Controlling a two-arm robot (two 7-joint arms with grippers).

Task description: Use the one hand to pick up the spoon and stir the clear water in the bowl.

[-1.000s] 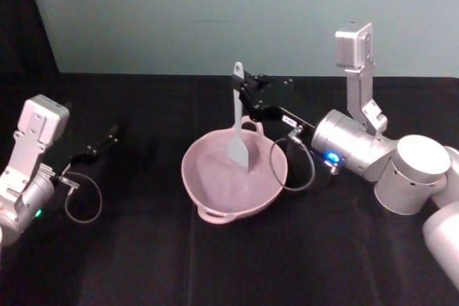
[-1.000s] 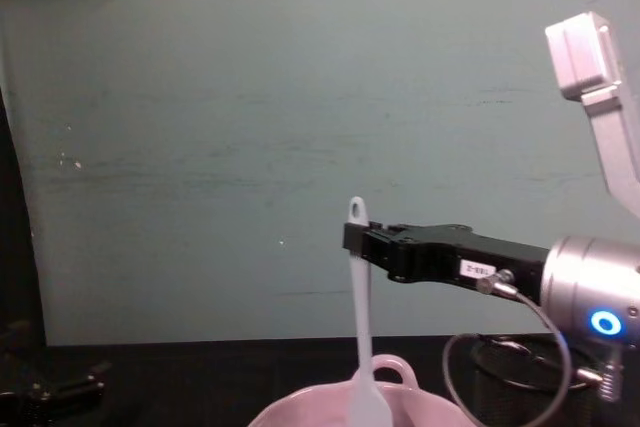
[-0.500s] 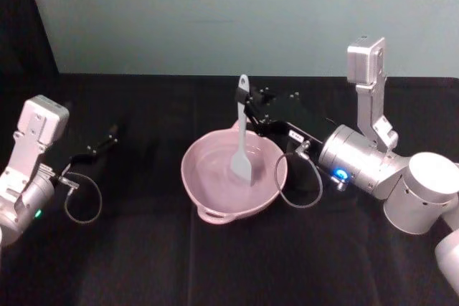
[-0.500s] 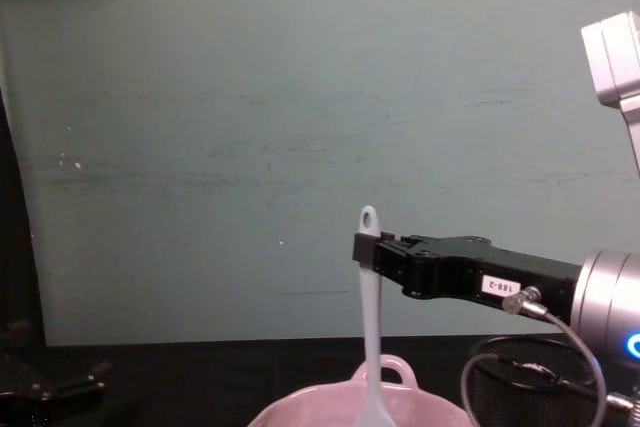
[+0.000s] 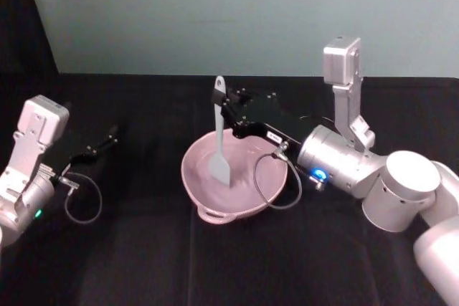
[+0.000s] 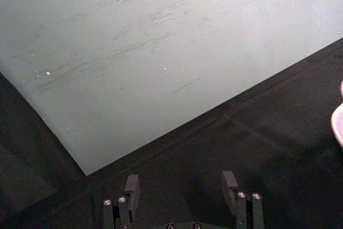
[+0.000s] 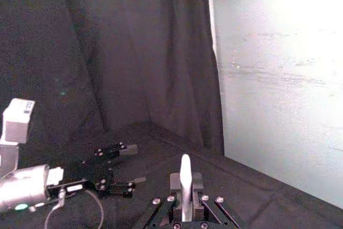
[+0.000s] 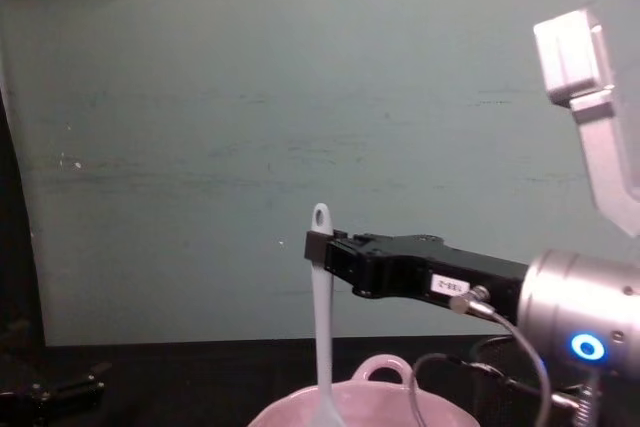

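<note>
Jaws spread on the left, pinched on a handle at right

Low over the black-draped table [image 5: 143, 249], well left of the bowl, the black flat left gripper [image 5: 100, 142] has its jaws apart and empty. At centre, the slim white spatula-like spoon [image 5: 218, 137] stands upright, blade down inside the wide pale pink glossy bowl [image 5: 188, 171] of clear water [image 5: 240, 180]. The black flat right gripper [image 5: 224, 107] pinches the handle just below its oval hole.

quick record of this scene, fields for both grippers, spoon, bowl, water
right gripper: shut on the spoon's upper handle, above the bowl
spoon: near upright, blade down inside the bowl
bowl: pink, on the black table
water: too faint to make out
left gripper: fingers open, parked low at the table's left side
</note>
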